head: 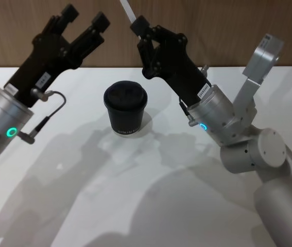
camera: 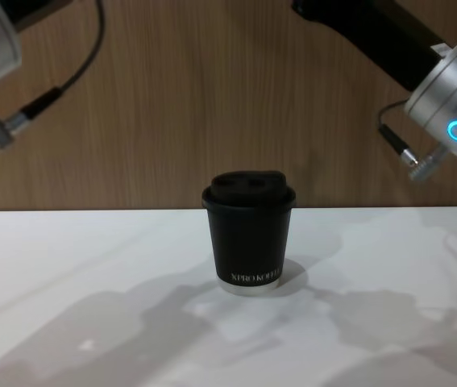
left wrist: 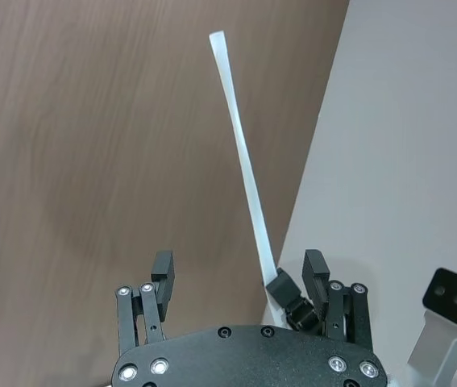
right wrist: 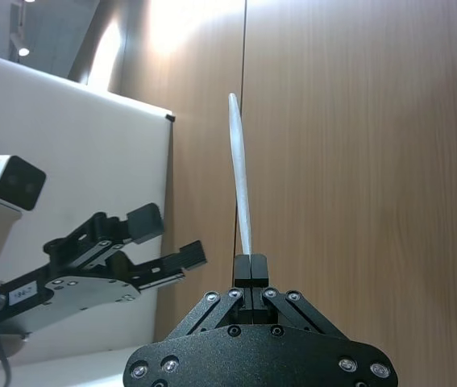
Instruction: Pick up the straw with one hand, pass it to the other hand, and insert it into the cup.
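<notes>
Straw (head: 126,9), thin, straight, tubular, of white and faintly translucent plastic, pinched at its lower end by right hand (head: 139,25), raised well above the surface (head: 84,87) and tilted up toward the wood-grain wall (camera: 172,105); upper end free in the air. Right hand clenched on the straw, flat black fingers (right wrist: 251,268) pressed together around it, angular black linkage behind, then a smooth silver cylindrical wrist (head: 217,110) with a glowing ring (head: 203,126). Opposite it, left hand (head: 85,18) released and empty, blocky black fingertips spread wide, held up near the straw yet apart from it; in the left wrist view, straw seen rising beyond the gap between those fingertips. Thin black cable (head: 52,110) looped beside the left arm's silver housing. Small black cup (head: 125,116) of matte paper, slightly tapered, capped with a domed black lid (head: 125,95), upright on the smooth white surface between and below the two hands, untouched; small white lettering (camera: 254,276) near its base in the chest view. Soft grey shadows (head: 99,170) of both arms across the surface.
</notes>
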